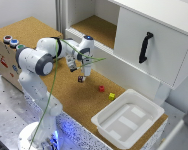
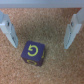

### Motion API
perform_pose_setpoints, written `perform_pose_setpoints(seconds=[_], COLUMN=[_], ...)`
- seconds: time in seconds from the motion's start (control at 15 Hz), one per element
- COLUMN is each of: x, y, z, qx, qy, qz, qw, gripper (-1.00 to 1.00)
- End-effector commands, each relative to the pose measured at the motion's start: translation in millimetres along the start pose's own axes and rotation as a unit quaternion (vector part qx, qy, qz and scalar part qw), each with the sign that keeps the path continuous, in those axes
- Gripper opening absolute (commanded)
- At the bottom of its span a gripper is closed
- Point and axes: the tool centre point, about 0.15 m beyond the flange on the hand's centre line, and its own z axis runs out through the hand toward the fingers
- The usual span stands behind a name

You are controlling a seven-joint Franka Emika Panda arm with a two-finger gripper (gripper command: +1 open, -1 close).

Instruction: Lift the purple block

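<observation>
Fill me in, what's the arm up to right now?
The Panda arm has its gripper poised just above the purple block on the cork table. In the wrist view the fingers stand open, with the block on the cork below and between them, not yet gripped or lifted. The red cube and yellow-green cube sit apart towards the exterior view's right, near the white bin.

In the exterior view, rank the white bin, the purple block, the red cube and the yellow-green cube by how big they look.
1. White bin, by far the largest.
2-4. Purple block, red cube and yellow-green cube: all tiny and look alike, too close to rank.
</observation>
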Motion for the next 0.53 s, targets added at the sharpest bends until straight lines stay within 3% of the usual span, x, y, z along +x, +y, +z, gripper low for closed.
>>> perform_pose_setpoints(seconds=[0.0,0.47], x=[-2.6,-21.0], y=[-13.7,-25.9], z=[39.2,34.7], qx=[0.030,0.013], qy=[-0.006,-0.008], qz=[0.046,0.020], qw=[0.998,1.000], gripper=[1.00,1.00])
